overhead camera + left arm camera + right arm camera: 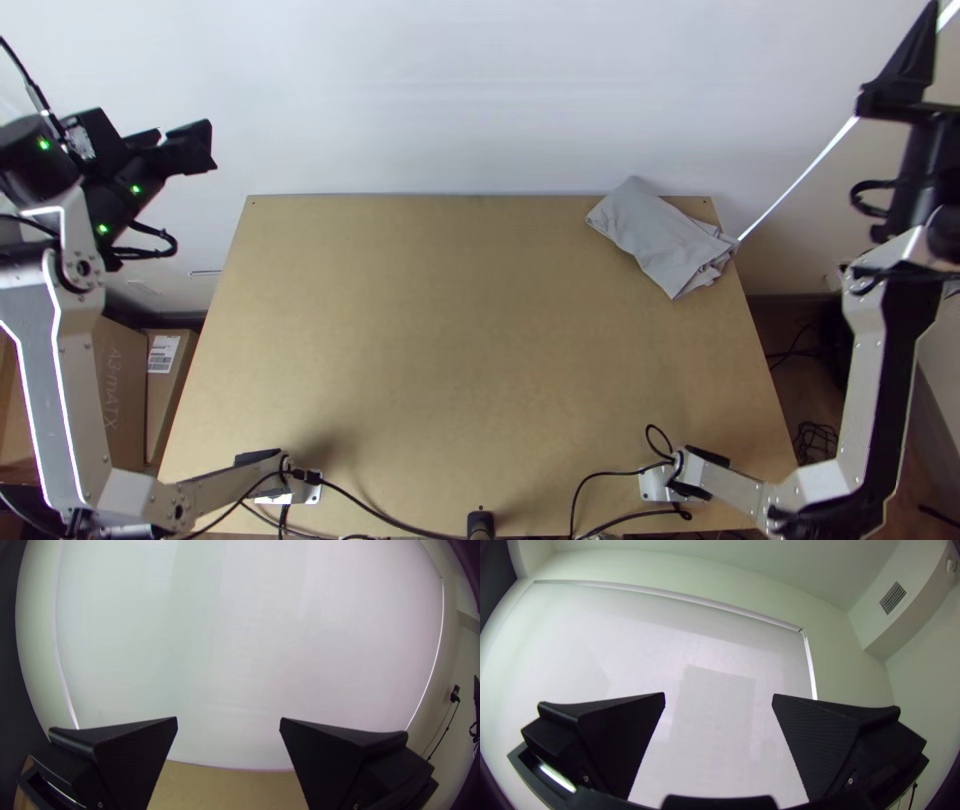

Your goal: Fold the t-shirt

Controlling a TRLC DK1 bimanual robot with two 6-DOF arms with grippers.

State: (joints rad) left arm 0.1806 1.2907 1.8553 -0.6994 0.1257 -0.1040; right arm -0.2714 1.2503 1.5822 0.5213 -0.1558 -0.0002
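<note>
Running along the near edge of the light wooden table (450,360), black cables (385,518) pass close to both arm bases. Cardboard boxes (122,400) stand off the table's left side. Gray t-shirt (655,235) lies in the far right corner, folded into a rumpled bundle, one side at the far edge, loose creased layers toward the right edge. Left gripper (205,147) hangs raised off the far left corner, wide. Right gripper (925,40) points up off the far right, also wide. White backdrop (450,90) behind.
</note>
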